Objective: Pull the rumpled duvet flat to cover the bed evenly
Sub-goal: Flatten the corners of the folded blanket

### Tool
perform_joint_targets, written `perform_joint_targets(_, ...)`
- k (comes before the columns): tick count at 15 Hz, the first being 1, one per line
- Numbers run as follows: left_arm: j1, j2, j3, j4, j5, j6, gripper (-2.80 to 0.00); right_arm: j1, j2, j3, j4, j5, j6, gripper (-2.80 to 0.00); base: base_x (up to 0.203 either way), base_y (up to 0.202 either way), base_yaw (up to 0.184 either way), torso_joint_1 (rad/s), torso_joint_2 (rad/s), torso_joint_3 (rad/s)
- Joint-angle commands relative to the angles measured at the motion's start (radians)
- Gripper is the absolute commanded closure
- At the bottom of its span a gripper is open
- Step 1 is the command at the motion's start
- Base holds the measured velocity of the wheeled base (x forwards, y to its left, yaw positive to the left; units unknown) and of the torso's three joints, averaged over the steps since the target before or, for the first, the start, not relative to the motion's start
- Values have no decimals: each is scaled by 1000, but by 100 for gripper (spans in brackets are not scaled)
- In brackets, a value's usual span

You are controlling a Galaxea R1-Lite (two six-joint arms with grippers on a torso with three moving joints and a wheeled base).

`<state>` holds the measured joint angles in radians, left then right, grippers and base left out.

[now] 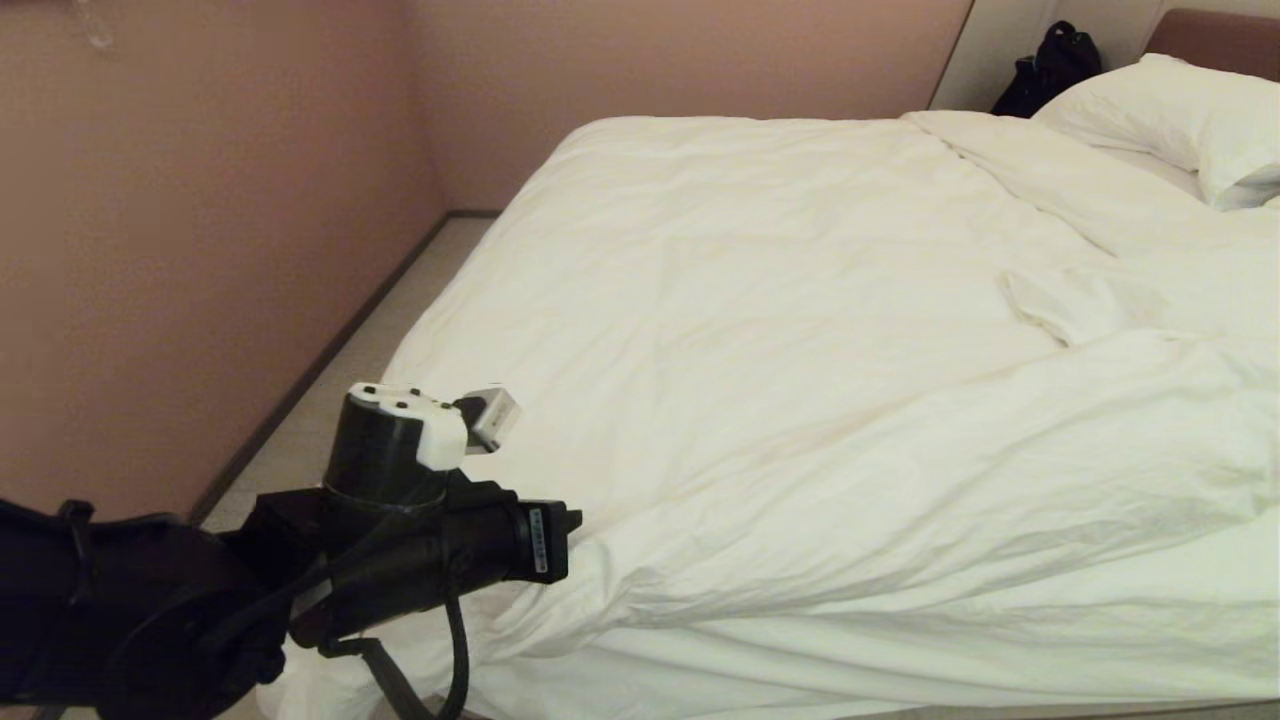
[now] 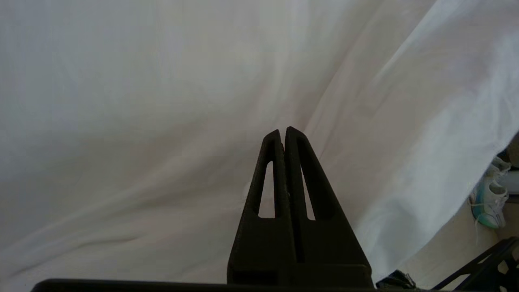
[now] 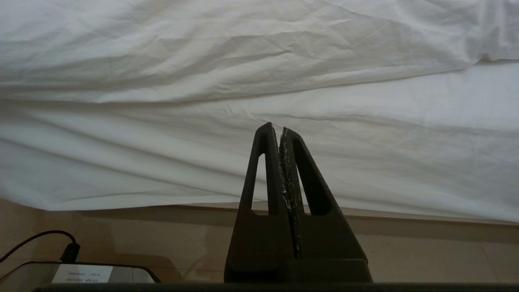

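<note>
- The bed (image 1: 1215, 40): wide, dressed in white, filling the right and middle of the room; a strip of brownish headboard shows at the far right corner.
- The duvet (image 1: 780, 330): thick, white, creased, spread over most of the bed. It lies fairly smooth over the far left part; on the right it is bunched into a folded ridge, and a long puffy fold runs along the near edge. At the near left corner it hangs over the side of the bed toward the floor.
- Pillow (image 1: 1190, 120): plump, white, at the far right by the headboard, beyond the top edge of the duvet.
- Dark bag (image 1: 1050, 65): at the far side, against the wall just beside the headboard.
- Left pincer (image 2: 282, 132): tips closed on a thin pinch of the white duvet, aimed at the draped white cloth at the near left corner. The left arm (image 1: 420, 540) reaches in from the near left.
- Right pincer (image 3: 275, 126): tips together, empty, low by the near side of the bed, facing the hanging white cloth above the floor.
- Pale floor (image 1: 330, 400): runs between the left side of the bed and the pinkish wall.
</note>
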<state>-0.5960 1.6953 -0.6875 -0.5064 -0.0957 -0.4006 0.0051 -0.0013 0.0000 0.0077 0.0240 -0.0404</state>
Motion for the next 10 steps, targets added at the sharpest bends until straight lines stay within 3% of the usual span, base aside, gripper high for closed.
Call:
perform_joint_targets(1,-2,17,14,-1,-4,-6,0,1,1,0,0,1,-1,0,0,0,0,0,0,0)
perform_joint_targets(6,-7,27,49,3,-9,-9,0,0,1,0,0,1,-1,0,0,0,0,0,0,0)
perform_joint_targets(10,-80,3,169,1,-4,-48,0,0,1,0,0,1,-1,0,0,0,0,0,0,0)
